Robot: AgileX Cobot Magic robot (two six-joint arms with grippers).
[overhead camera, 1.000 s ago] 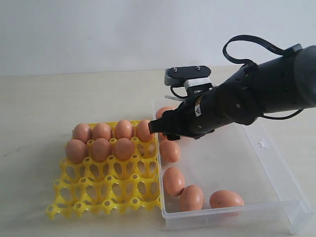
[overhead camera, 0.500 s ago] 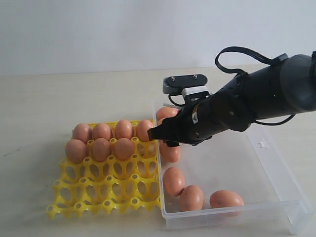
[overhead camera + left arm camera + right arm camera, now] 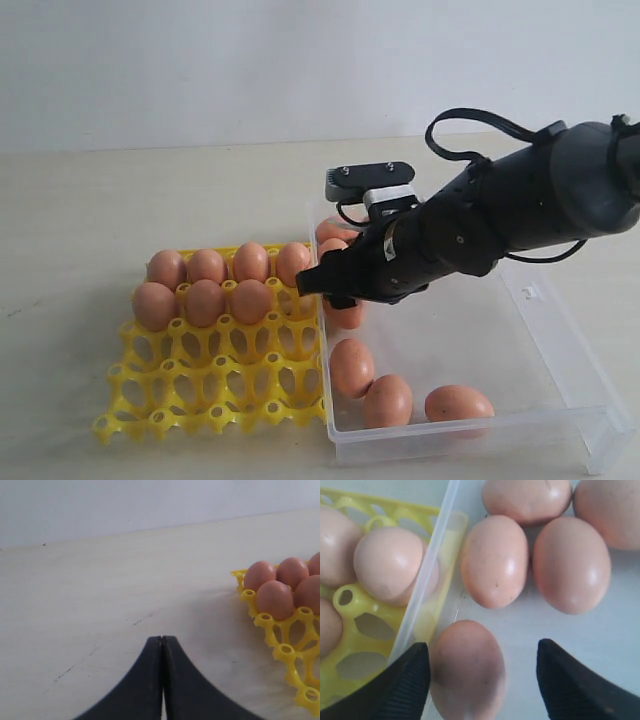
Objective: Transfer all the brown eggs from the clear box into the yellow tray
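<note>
The yellow tray on the left holds several brown eggs in its two far rows. The clear box on the right has more brown eggs along its left wall and near end. My right gripper is low in the box beside that wall. It is open, and one brown egg lies between its fingers, close to the wall-side one and well apart from the other. My left gripper is shut on nothing above bare table, beside the tray.
Several other eggs are clustered just ahead of the right gripper. The box's thin clear wall runs right next to the wall-side finger, with the tray and a seated egg beyond it.
My right arm has come down into the box, toward the eggs by its left wall. The eggs and the tray have not moved.
</note>
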